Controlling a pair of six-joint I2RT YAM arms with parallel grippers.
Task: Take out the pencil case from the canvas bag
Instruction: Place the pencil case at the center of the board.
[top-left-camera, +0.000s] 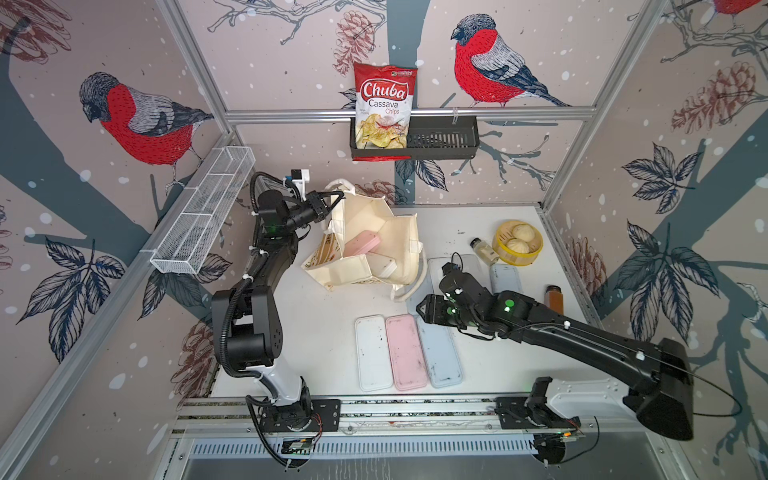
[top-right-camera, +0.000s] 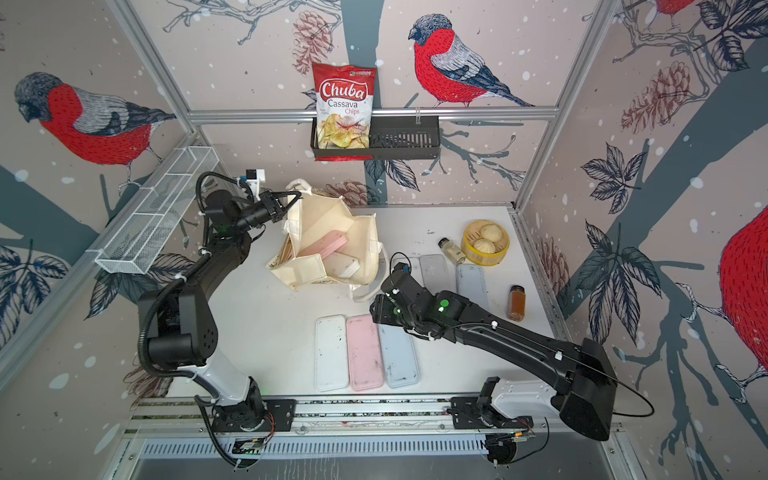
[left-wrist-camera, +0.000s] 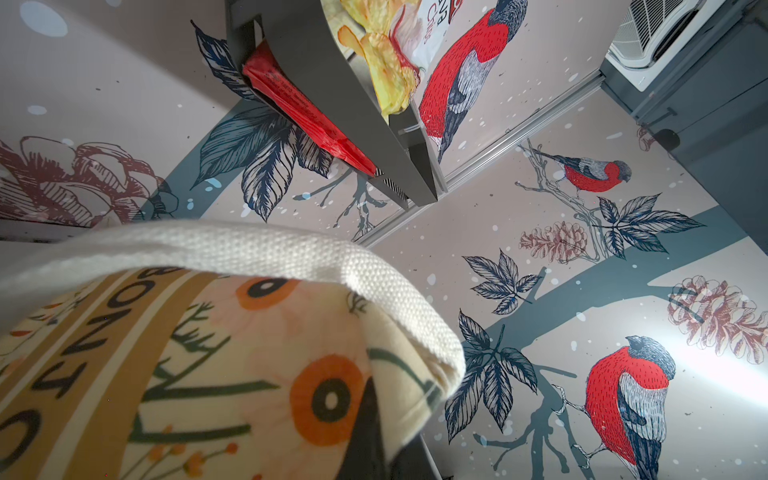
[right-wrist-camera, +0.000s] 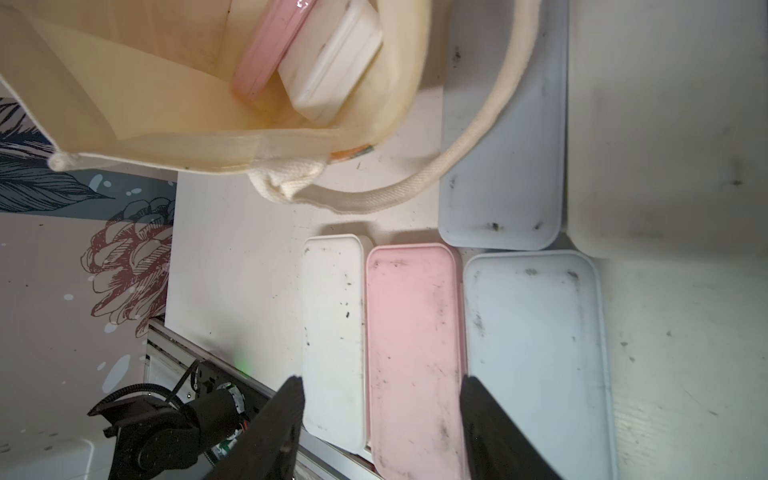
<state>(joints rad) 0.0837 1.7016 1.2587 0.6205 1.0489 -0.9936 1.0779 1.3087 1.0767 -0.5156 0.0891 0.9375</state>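
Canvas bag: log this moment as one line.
left end effector: shut on handle of canvas bag | right end effector: open, empty | pink pencil case: inside bag

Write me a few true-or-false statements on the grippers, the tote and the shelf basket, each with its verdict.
1. The left gripper is shut on the bag handle. True.
2. The canvas bag is empty. False: a pink case and a white case lie inside it.
3. The right gripper holds a pencil case. False: its jaws stand open and empty above the table cases.
4. The chip bag stands in the black basket on the back wall. True.
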